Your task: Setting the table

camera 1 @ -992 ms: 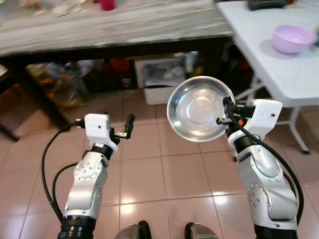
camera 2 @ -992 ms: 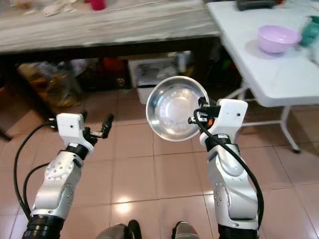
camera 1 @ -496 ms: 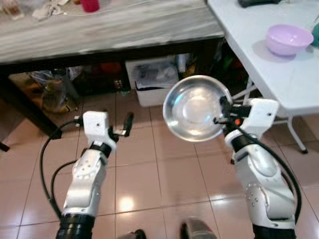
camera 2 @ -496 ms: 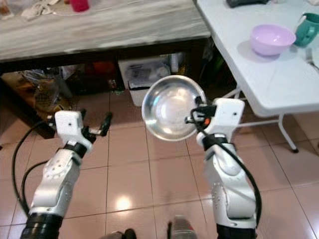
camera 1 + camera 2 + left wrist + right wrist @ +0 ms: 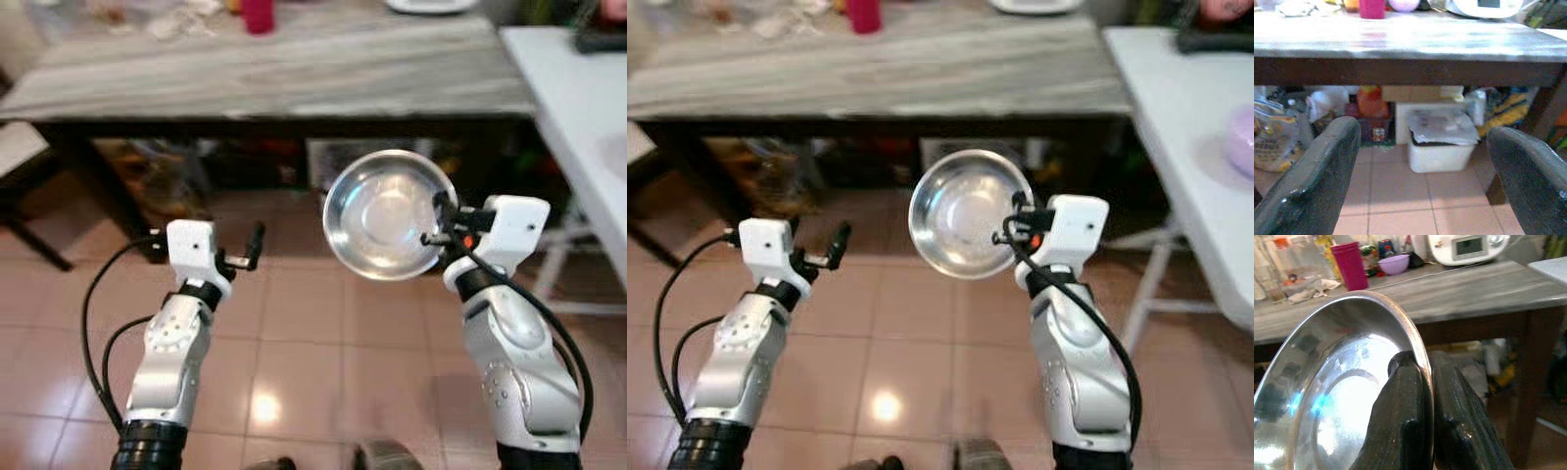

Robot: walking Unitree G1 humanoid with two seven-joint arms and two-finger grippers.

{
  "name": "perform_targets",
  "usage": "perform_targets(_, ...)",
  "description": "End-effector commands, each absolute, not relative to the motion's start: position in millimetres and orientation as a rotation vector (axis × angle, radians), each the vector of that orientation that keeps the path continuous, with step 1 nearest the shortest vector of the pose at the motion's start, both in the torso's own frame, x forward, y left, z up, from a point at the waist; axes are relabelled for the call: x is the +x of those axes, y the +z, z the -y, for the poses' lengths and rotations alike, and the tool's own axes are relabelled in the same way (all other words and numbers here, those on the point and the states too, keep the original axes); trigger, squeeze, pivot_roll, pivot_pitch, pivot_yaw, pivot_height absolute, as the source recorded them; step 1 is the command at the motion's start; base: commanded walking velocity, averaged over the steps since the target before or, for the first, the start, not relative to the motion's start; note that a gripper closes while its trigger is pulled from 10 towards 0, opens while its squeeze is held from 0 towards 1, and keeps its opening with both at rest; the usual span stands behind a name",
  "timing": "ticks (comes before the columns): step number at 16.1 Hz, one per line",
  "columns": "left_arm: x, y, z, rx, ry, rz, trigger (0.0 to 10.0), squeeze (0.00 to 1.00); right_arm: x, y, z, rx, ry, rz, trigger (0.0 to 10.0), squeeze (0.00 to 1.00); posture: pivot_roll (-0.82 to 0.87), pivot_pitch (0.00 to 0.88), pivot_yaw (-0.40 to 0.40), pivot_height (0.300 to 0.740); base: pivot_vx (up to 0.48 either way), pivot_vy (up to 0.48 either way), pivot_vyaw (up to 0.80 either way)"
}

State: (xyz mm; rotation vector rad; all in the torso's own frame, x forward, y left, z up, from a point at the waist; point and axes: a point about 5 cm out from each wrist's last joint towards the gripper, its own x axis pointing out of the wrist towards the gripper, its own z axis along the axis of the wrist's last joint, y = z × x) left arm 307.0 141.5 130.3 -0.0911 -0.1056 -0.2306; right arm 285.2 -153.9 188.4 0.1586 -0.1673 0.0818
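Steel bowl (image 5: 390, 215) tilted on edge over the floor, rim pinched in the right claw (image 5: 438, 217); left claw (image 5: 253, 245) spread, carrying nothing; blurry clutter under the grey table (image 5: 294, 69) ahead

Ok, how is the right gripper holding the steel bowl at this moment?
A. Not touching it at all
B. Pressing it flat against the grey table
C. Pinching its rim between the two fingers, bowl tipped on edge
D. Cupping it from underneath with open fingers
C: the right gripper has one black finger inside and one outside the rim of the steel bowl, which is held tipped up in the air above the tiled floor.
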Motion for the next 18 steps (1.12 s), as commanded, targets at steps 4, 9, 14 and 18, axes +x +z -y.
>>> perform_targets(4, 306.0, 129.8, -137.8, -0.083, -0.257, 0.104, 10.0, 0.00, 284.7, 190.6, 157.2, 0.182, 0.063, 0.182, 10.0, 0.00, -0.24, 0.178, 0.059, 0.740, 0.378, 0.000, 0.15)
perform_targets(9, 306.9, 129.9, -135.4, -0.088, -0.264, 0.106, 10.0, 0.00, 286.3, 190.1, 160.2, 0.188, 0.051, 0.172, 10.0, 0.00, -0.24, 0.174, 0.057, 0.740, 0.381, 0.000, -0.63)
perform_targets(14, 306.6, 129.6, -135.0, -0.090, -0.262, 0.107, 10.0, 0.00, 287.3, 191.5, 158.2, 0.187, 0.059, 0.174, 10.0, 0.00, -0.24, 0.173, 0.053, 0.740, 0.385, 0.000, -0.78)
perform_targets(18, 306.2, 129.0, -134.0, -0.093, -0.262, 0.106, 10.0, 0.00, 287.0, 191.1, 159.4, 0.187, 0.056, 0.176, 10.0, 0.00, -0.24, 0.174, 0.052, 0.740, 0.382, 0.000, -0.36)
